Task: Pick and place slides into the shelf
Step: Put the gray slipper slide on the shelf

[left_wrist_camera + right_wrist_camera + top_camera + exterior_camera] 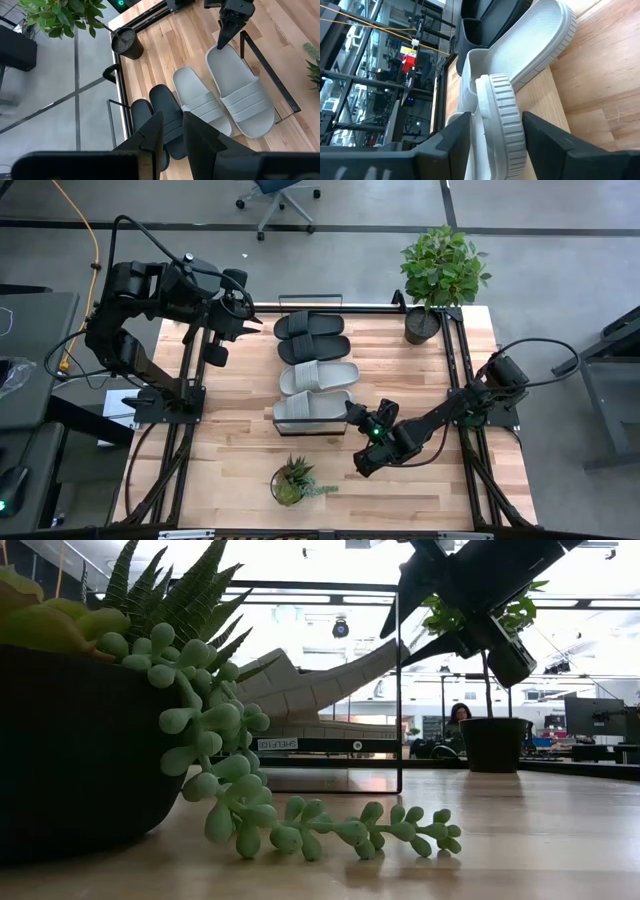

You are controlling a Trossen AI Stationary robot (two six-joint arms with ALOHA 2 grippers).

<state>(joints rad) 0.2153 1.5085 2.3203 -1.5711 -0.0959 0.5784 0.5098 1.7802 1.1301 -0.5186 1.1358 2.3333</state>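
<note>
Looking straight down on the counter, all four slides sit in a row on the shelf: two black slides at the far end, then two light grey slides toward the near end. The nearest grey slide lies at the shelf's near end, by the black wire frame there. The right tool is right at that slide's heel end, its dark arm stretching in from the counter's right side. In the right wrist view the ribbed rim of the grey slide stands between the two dark fingers, with no gap showing on either side, so the jaws look closed on the sole. The left wrist view shows the same tool tip touching the heel of the outer grey slide, the second grey slide just beside it and the black pair next along. The left tool hovers to the left of the black slides, away from them, fingers parted by a narrow gap and holding nothing. A small succulent in a pot sits near the counter's front edge, and a leafy potted plant stands at the far right corner.
</note>
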